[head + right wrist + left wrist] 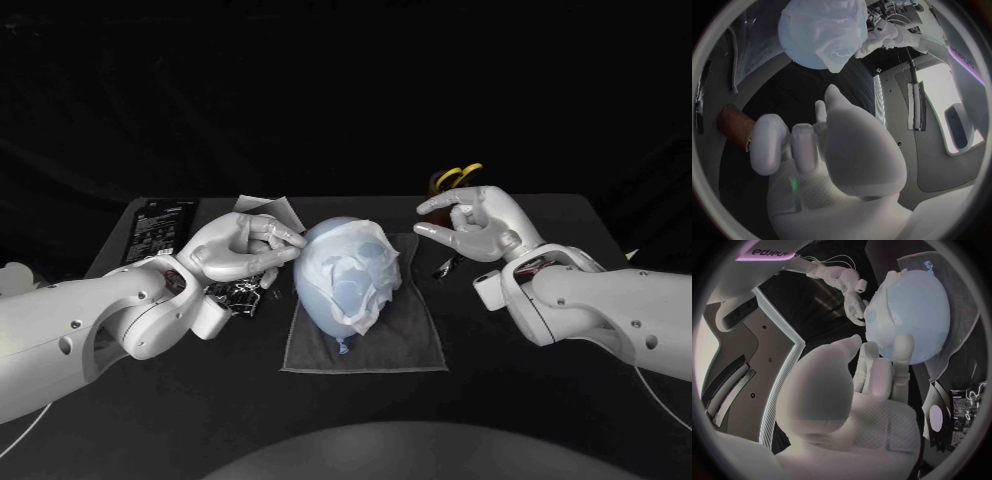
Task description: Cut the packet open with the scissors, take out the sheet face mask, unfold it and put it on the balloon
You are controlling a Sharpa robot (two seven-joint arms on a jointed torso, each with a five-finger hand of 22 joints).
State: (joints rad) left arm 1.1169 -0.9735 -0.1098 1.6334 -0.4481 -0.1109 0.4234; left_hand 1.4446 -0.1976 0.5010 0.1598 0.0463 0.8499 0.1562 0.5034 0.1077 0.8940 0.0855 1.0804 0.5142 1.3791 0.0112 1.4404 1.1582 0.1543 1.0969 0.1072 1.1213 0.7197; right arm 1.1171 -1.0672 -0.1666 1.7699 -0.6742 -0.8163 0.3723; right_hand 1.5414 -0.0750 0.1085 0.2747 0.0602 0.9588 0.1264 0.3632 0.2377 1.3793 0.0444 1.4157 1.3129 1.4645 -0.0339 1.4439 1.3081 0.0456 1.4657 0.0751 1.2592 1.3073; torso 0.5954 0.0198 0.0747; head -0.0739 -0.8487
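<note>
Already the sheet face mask (378, 262) is draped on the balloon (329, 288), touched by the extended left hand (238, 246); right hand (473, 223) curled, empty.

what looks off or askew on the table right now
The white sheet face mask sits crooked on the pale blue balloon. It is crumpled and bunched toward the robot's right, with one edge hanging off, and the balloon's other side is bare.
</note>
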